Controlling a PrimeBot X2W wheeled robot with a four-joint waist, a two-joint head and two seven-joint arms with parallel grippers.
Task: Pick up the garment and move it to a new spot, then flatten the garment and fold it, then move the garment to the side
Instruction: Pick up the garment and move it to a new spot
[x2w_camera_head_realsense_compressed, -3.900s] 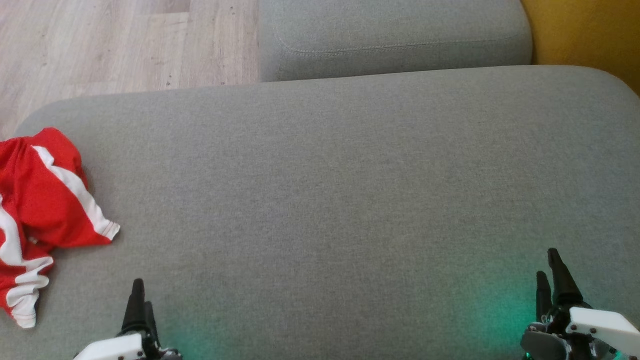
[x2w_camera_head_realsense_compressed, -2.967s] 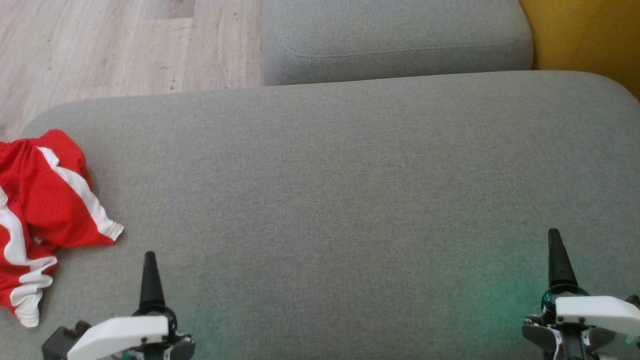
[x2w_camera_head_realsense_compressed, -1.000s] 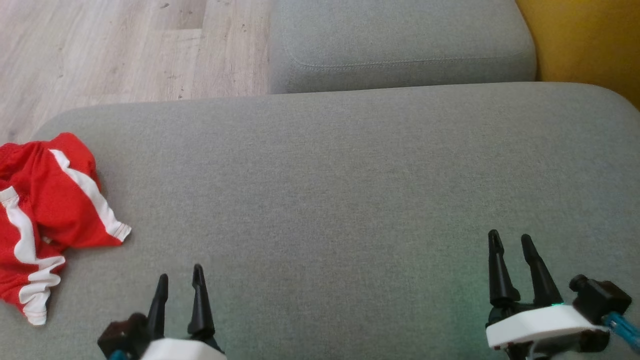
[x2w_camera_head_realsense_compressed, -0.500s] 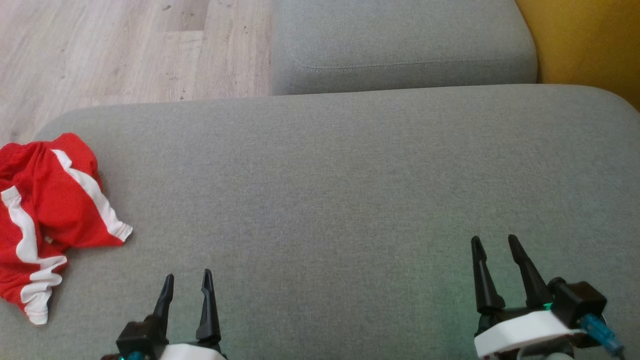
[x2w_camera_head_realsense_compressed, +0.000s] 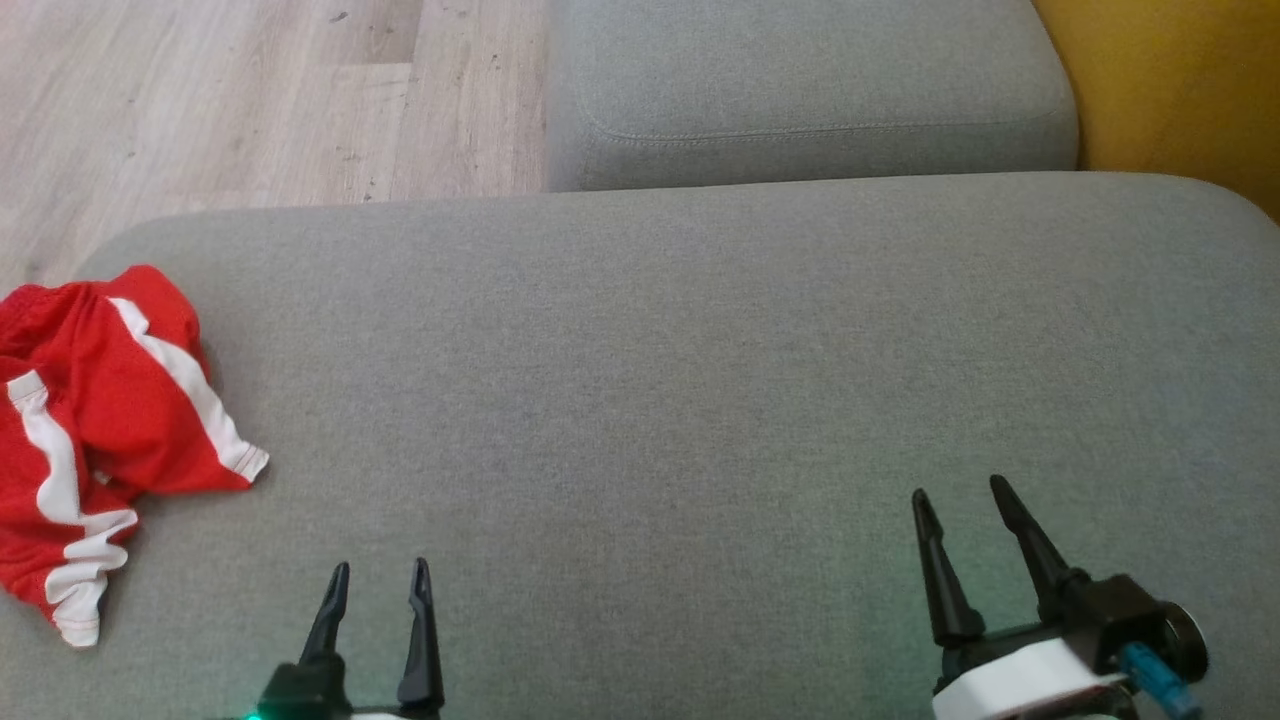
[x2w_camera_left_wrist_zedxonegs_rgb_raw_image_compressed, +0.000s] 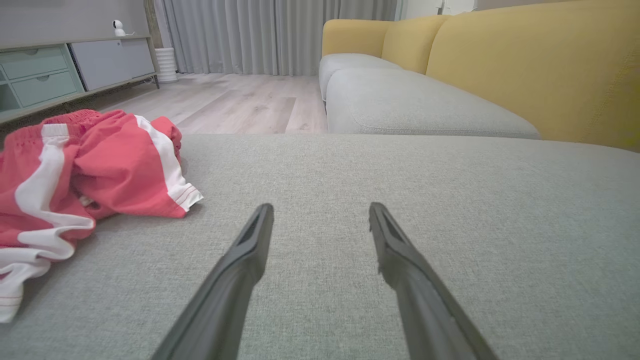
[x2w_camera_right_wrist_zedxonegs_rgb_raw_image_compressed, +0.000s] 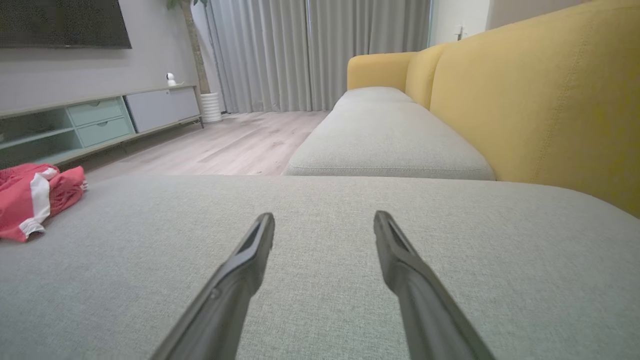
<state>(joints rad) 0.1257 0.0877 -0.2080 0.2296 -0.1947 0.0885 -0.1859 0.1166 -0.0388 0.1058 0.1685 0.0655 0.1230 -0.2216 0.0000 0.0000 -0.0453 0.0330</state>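
Crumpled red-and-white garment (x2w_camera_head_realsense_compressed: 90, 440) at left edge of grey seat cushion (x2w_camera_head_realsense_compressed: 700, 380), untouched. Left gripper (x2w_camera_head_realsense_compressed: 380, 566) near it, right gripper (x2w_camera_head_realsense_compressed: 957, 489) well apart; both spread wide, empty. In wrist views, far off: curtains (x2w_camera_right_wrist_zedxonegs_rgb_raw_image_compressed: 320, 50), low cabinet (x2w_camera_left_wrist_zedxonegs_rgb_raw_image_compressed: 75, 70), long yellow backrest (x2w_camera_right_wrist_zedxonegs_rgb_raw_image_compressed: 540, 100).

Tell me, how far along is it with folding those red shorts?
Nothing looks done: the red shorts lie crumpled at the left end of the grey seat cushion. In hand: the left gripper and right gripper hover open and empty, apart from them. Left: picking up, moving, flattening, folding, setting aside.
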